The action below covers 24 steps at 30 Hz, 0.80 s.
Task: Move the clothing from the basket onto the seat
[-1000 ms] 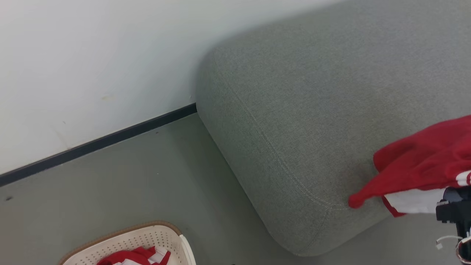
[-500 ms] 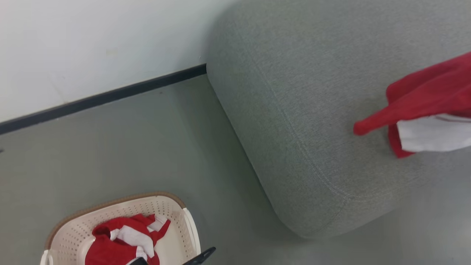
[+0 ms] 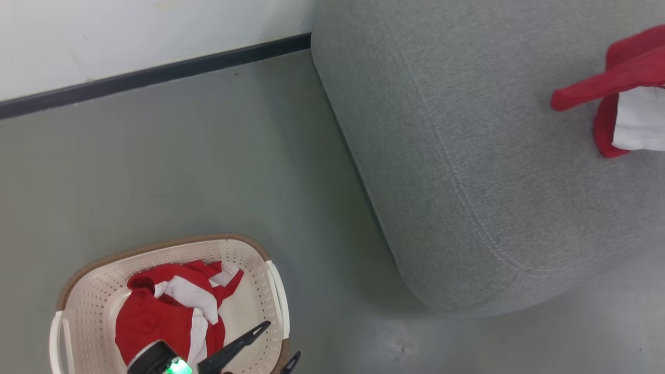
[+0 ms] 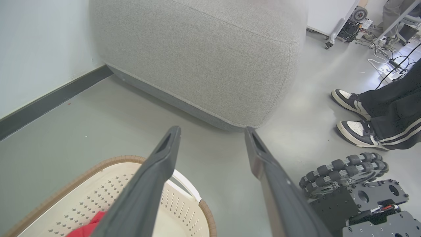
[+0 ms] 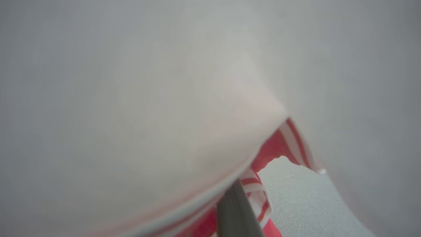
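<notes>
head view: clothing [image 3: 631, 62] over seat [image 3: 467, 156], red tip pts left.

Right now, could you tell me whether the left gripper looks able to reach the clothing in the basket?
Probably yes. The left gripper is open above the rim of the basket, the clothing lies uncovered inside, and nothing sits between them; the fingers would likely need to tip down and back.
</notes>
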{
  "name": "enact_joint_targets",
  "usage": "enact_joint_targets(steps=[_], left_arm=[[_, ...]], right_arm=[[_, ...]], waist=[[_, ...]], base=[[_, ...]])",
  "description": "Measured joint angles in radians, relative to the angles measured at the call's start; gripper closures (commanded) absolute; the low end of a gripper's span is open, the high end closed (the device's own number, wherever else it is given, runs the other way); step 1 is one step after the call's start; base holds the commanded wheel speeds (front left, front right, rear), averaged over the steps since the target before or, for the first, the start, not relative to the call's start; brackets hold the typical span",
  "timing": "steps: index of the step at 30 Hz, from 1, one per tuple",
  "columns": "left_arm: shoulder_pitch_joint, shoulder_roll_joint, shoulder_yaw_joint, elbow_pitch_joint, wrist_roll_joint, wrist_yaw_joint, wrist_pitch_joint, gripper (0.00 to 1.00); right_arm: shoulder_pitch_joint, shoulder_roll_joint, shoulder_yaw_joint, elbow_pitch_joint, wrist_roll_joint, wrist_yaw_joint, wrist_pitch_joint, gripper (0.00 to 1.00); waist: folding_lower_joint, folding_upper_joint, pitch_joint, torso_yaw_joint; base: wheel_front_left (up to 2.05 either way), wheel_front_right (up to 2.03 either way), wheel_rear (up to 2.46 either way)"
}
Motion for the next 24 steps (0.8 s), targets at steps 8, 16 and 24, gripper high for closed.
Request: enact_joint_targets(steps=[8,16,24], left_arm=[[-0.011,0.030,0.021,-0.020,0.000,0.000,0.000,0.00],[-0.011,0.033,0.035,-0.028,-0.001,0.000,0.000,0.00],[-0.011,0.032,0.055,-0.028,-0.002,0.000,0.000,0.00]], right_arm=[[-0.084,-0.009,0.027,0.197,0.001,0.005,0.020,1.00],[-0.124,0.003,0.073,0.382,-0.020,0.003,0.139,1.00],[-0.164,0.057,0.081,0.527,-0.008,-0.020,0.337,1.00]], waist=[[-0.0001,0.0000,0.057,0.029],[-0.0001,-0.0001,0.100,0.057],[-0.0002,-0.0002,0.127,0.080]], base=[[0.00,0.00,0.00],[0.00,0.00,0.00],[0.00,0.00,0.00]])
